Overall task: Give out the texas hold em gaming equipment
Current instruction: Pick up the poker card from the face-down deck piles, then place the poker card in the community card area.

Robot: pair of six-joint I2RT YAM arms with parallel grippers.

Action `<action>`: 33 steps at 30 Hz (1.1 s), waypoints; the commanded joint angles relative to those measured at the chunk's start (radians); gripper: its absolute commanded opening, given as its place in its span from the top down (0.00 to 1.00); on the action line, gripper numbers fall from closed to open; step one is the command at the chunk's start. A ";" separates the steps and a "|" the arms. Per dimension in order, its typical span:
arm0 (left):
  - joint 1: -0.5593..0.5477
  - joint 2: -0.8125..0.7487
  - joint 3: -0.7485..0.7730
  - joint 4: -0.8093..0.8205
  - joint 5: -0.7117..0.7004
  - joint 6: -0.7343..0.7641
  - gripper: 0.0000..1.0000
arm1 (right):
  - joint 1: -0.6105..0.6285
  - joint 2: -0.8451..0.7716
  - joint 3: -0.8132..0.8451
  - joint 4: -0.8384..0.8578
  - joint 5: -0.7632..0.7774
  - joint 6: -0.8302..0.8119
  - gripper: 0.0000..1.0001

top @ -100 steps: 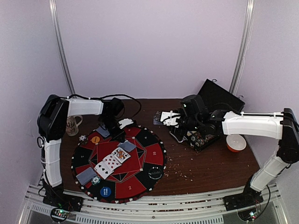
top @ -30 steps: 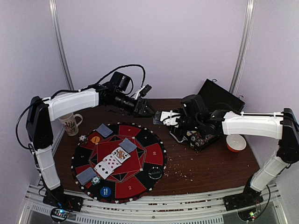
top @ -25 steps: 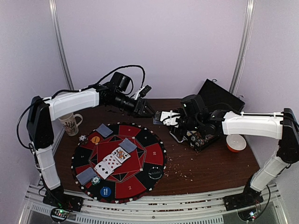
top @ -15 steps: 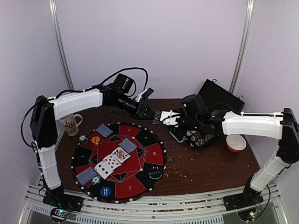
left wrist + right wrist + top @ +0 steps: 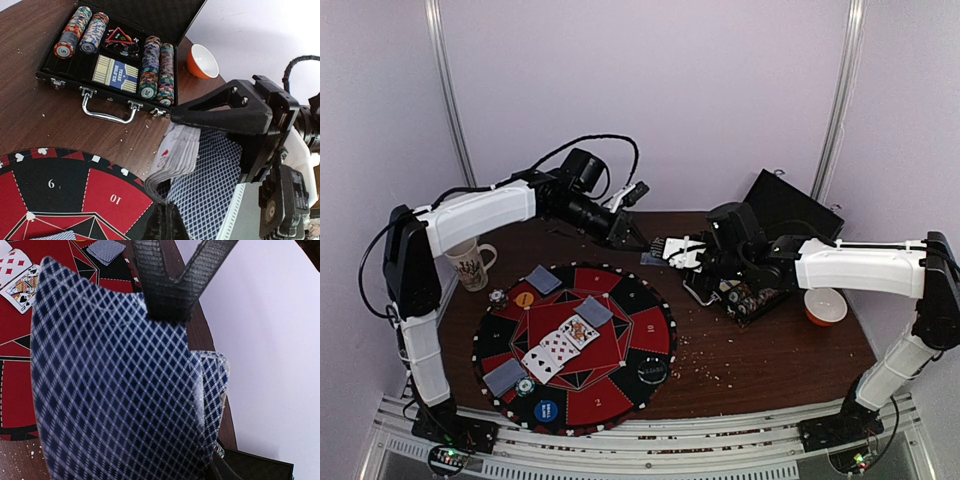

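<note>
One round mat (image 5: 610, 400), and on it three face-down card piles (image 5: 542, 279), (image 5: 592, 312), (image 5: 504, 376). The face-up cards (image 5: 560, 347) in the middle overlap too much to count. Three button discs: one yellow (image 5: 524, 298), one blue (image 5: 546, 410), one black (image 5: 652, 370). Two loose chips (image 5: 498, 296), (image 5: 525, 386). One open case (image 5: 165, 15) with four chip rows (image 5: 70, 35), (image 5: 95, 31), (image 5: 149, 67), (image 5: 166, 70) and one boxed pack (image 5: 116, 75). One loose deck (image 5: 172, 155), one mug (image 5: 470, 265), one orange bowl (image 5: 825, 306).
</note>
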 commanded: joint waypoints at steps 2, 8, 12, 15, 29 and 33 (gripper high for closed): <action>0.014 -0.077 0.031 -0.039 -0.025 0.090 1.00 | -0.001 -0.004 0.012 0.020 0.022 0.012 0.57; 0.027 -0.156 0.022 -0.073 -0.035 0.187 1.00 | -0.007 -0.003 0.006 0.027 0.032 0.019 0.58; 0.074 -0.198 0.018 -0.104 -0.006 0.227 1.00 | -0.012 0.003 0.004 0.028 0.035 0.019 0.57; 0.149 -0.250 -0.033 -0.071 0.058 0.239 1.00 | -0.015 0.004 0.003 0.028 0.037 0.019 0.57; 0.269 -0.016 -0.072 -0.145 -0.152 0.540 1.00 | -0.017 -0.014 -0.021 0.020 0.037 0.019 0.58; 0.229 0.078 -0.069 -0.122 -0.188 0.665 1.00 | -0.017 -0.018 -0.028 0.020 0.034 0.019 0.57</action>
